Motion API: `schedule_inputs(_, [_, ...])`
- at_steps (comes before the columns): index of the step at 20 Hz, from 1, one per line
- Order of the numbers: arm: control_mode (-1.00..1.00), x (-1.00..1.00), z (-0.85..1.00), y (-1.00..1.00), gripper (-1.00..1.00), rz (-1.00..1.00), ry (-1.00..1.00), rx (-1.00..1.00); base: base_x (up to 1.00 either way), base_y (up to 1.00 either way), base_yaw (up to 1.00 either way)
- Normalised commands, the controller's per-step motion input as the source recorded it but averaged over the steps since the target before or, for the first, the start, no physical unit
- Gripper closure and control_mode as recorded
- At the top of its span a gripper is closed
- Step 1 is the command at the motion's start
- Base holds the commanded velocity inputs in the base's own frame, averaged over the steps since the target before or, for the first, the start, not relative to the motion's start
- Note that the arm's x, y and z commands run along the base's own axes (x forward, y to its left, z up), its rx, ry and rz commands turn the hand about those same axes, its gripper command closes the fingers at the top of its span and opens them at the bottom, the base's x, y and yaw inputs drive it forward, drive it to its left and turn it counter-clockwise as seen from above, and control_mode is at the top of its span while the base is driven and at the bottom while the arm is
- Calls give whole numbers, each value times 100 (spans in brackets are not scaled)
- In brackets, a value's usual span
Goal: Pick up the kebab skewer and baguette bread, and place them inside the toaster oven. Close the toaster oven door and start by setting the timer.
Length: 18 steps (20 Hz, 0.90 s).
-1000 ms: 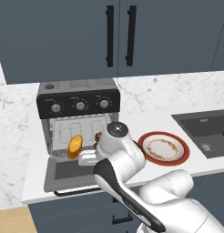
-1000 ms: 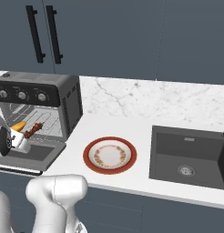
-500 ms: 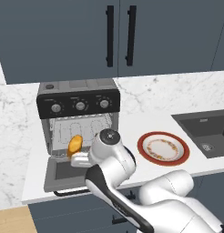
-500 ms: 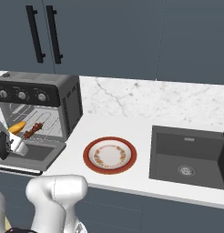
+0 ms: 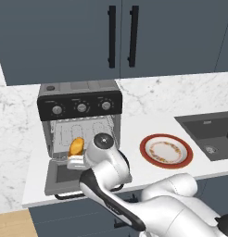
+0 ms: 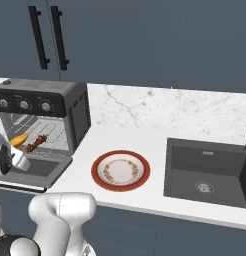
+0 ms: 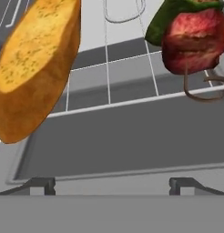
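Gripper (image 7: 112, 184) wide and empty, just before baguette bread (image 7: 34, 68) and kebab skewer (image 7: 191, 34) on oven rack (image 7: 109, 86).

Dark kitchen, marble bench

Navy wall cupboards (image 5: 134, 37) with black bar handles (image 5: 112, 36) hang over a white marble backsplash (image 6: 160, 107) and bench (image 5: 134, 127); a dark sink (image 6: 207, 172) sits right, wooden floor (image 5: 11, 224) below.

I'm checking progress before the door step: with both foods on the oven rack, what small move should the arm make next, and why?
Probably push the bread further in with the open gripper. The bread and the skewer both lie on the rack of the toaster oven, nothing is held, and the door still hangs down, but the bread sticks out over the rack's front edge.
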Motion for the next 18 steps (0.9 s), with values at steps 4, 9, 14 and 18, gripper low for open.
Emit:
schedule_inputs(4, [-100, 19, -23, 0, -100, 0, 0, 0, 0, 0, 0])
schedule_inputs(9, [-100, 21, -27, 0, -100, 0, 0, 0, 0, 0, 0])
schedule_inputs(14, [-100, 33, -8, 0, -100, 0, 0, 2, 0, 0, 0])
schedule_inputs(18, [-100, 32, -1, 0, -100, 0, 0, 0, 0, 0, 0])
